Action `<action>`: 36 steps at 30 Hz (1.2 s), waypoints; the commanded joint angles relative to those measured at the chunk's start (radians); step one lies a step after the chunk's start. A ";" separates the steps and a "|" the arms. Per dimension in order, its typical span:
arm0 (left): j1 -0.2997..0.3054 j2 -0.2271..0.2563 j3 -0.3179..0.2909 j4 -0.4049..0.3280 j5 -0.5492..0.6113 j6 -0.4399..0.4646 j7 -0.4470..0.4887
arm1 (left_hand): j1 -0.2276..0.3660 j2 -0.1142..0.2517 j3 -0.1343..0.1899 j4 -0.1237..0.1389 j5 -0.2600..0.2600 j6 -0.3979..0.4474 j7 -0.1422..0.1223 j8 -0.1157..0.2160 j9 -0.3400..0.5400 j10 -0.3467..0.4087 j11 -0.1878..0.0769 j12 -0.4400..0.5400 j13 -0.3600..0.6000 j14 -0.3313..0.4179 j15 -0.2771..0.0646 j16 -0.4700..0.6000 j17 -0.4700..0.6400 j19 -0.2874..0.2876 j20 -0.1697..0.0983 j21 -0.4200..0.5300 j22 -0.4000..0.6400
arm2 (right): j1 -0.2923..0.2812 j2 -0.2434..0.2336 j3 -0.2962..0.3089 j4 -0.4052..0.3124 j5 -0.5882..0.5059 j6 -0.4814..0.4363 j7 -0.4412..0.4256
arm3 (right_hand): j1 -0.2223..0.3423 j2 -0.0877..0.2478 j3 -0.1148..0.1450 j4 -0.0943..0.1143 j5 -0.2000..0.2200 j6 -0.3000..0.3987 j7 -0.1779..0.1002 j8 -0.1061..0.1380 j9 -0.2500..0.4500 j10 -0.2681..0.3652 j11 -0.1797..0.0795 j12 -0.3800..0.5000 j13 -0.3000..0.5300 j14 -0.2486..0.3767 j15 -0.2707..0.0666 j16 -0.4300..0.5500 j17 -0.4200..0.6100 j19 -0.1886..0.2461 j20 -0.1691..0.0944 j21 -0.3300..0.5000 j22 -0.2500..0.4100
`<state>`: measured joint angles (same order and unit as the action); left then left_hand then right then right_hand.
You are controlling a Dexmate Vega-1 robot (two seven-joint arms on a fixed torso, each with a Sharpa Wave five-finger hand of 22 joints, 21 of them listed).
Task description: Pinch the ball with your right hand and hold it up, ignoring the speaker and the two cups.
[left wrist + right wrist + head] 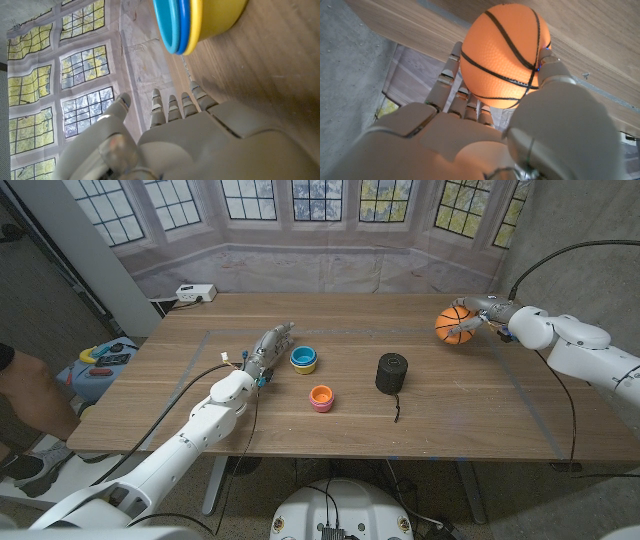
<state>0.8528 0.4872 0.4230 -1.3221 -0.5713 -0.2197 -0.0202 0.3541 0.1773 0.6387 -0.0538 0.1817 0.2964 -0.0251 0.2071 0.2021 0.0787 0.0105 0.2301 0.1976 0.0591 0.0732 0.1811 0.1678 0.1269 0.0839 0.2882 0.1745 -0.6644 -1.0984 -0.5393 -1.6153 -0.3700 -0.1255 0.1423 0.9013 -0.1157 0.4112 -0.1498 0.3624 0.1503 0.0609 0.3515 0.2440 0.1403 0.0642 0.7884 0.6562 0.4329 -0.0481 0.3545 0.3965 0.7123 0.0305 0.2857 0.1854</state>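
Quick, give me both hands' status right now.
Left hand: open, holding nothing, fingers extended beside the blue and yellow cup.
Right hand: holding the ball, pinched between thumb and fingers.

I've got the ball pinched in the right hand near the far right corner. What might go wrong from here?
1. The ball is round, held between the right hand's thumb and fingers; it might squirt out if the pinch loosens.
2. It sits near the table's right edge, so a dropped ball would likely roll off.
3. The left hand waits beside the blue and yellow cup; a stray move could knock it.
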 commanded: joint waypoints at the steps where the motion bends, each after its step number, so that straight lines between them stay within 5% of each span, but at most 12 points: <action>1: 0.011 0.011 -0.014 -0.017 -0.002 -0.018 0.002 | -0.002 -0.007 0.004 -0.001 0.004 0.001 -0.005 -0.004 0.005 0.004 0.004 -0.003 0.003 0.003 -0.002 -0.001 0.003 0.007 0.000 -0.001 0.005 | -0.021 -0.001 0.035 -0.037 0.063 -0.029 -0.005 | 0.004 0.009 -0.001 0.004 0.000 0.003 0.006 -0.002 0.005 0.004 0.006 0.010 0.005 0.005 0.006 -0.003 0.005 0.004 0.004 -0.002 0.004; 22: 0.021 0.024 -0.031 -0.047 0.008 -0.042 0.015 | -0.003 -0.007 0.001 -0.003 0.003 -0.003 -0.009 -0.007 0.005 0.004 0.002 -0.005 0.004 -0.001 -0.002 -0.002 0.003 0.006 0.000 -0.007 0.005 | -0.058 0.001 0.087 -0.059 0.185 -0.044 -0.039 | 0.011 0.014 -0.002 0.002 -0.004 0.020 0.012 0.000 0.006 0.013 0.012 0.023 0.013 0.016 0.009 -0.004 0.014 0.009 0.003 -0.002 0.004; 36: 0.028 0.024 -0.028 -0.056 0.007 -0.042 0.012 | -0.004 -0.007 0.000 -0.004 0.003 0.000 -0.008 -0.007 0.005 0.004 0.003 -0.005 0.004 0.000 -0.001 -0.001 0.002 0.006 0.000 -0.011 0.005 | -0.142 -0.002 0.187 -0.080 0.393 0.027 -0.066 | 0.008 0.018 -0.007 0.006 -0.010 0.024 0.019 -0.003 0.006 0.008 0.023 0.029 0.019 0.017 0.020 -0.007 0.022 0.010 0.007 -0.004 0.004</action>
<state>0.8766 0.5097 0.3942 -1.3703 -0.5665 -0.2594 -0.0078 0.3540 0.1773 0.6387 -0.0538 0.1817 0.2910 -0.0304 0.2032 0.2020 0.0786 0.0106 0.2255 0.1976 0.0590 0.0732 0.1814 0.1679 0.1268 0.0839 0.2794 0.1745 -0.7526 -1.1003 -0.4165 -1.6788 -0.1121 -0.1401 0.0942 0.9096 -0.1089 0.4066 -0.1458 0.3542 0.1682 0.0788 0.3515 0.2489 0.1456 0.0800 0.8116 0.6706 0.4466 -0.0296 0.3466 0.4139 0.7193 0.0377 0.2856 0.1854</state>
